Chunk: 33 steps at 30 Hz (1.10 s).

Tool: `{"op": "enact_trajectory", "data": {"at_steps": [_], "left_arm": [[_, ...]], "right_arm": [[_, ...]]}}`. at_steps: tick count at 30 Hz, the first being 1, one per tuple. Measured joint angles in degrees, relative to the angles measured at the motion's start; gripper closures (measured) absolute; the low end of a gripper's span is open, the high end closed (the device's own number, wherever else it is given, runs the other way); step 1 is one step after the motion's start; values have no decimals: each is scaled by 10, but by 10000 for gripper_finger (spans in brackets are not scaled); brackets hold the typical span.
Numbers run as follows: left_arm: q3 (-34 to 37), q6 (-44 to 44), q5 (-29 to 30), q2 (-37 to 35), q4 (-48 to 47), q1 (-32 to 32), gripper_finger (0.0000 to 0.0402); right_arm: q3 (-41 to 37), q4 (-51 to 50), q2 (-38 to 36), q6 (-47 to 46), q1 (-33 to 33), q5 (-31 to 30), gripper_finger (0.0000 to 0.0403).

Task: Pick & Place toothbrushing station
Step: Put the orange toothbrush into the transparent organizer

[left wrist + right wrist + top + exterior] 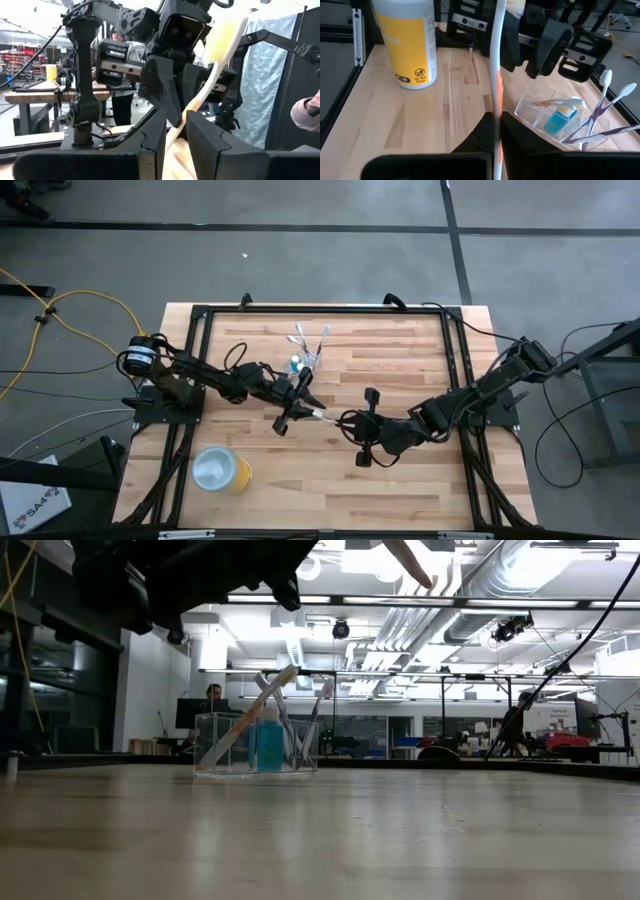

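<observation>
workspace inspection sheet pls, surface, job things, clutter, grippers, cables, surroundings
surface: wooden table inside a black frame.
job's things: clear plastic holder with a blue tube and several toothbrushes; one white toothbrush is raised between the arms.
clutter: yellow wipes canister standing near the table's front left.
grippers: left gripper partly open around one end of the white toothbrush; right gripper shut on the other end.
cables: yellow cable on the floor at left; black cables at right.
surroundings: grey floor, room with people behind the table.

Yellow wipes canister on wooden table (pixel 400 485)
</observation>
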<state>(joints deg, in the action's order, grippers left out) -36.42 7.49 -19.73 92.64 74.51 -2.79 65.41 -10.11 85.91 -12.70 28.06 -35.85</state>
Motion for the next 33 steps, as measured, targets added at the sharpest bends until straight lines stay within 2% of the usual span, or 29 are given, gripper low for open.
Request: {"op": "enact_trajectory", "data": {"at_steps": [6,26,33], "left_arm": [[-11,-6,-20,0,2,-9,329],[-18,-29,-17,0,21,-16,329],[-43,-30,-31,0,13,-16,329]], "right_arm": [[0,1,0,3,-8,0,399],[0,1,0,4,-13,9,399],[0,10,0,4,-31,40,399]]}}
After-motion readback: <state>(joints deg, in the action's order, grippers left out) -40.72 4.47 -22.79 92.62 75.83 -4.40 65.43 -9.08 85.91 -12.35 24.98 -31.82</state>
